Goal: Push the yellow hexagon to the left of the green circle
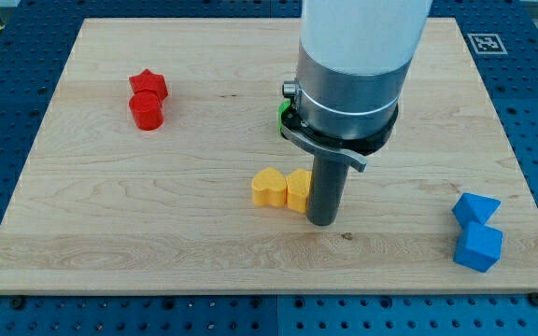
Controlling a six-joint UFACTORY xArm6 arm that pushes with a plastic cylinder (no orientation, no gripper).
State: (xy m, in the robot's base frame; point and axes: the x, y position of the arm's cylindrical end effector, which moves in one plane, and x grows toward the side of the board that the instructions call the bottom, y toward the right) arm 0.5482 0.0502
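The yellow hexagon lies near the board's middle, touching a yellow heart on its left. My tip rests on the board right against the hexagon's right side. The green circle is mostly hidden behind the arm's body, only a sliver showing above the yellow blocks.
A red star and a red cylinder sit together at the view's upper left. Two blue blocks sit at the lower right. The wooden board lies on a blue perforated table.
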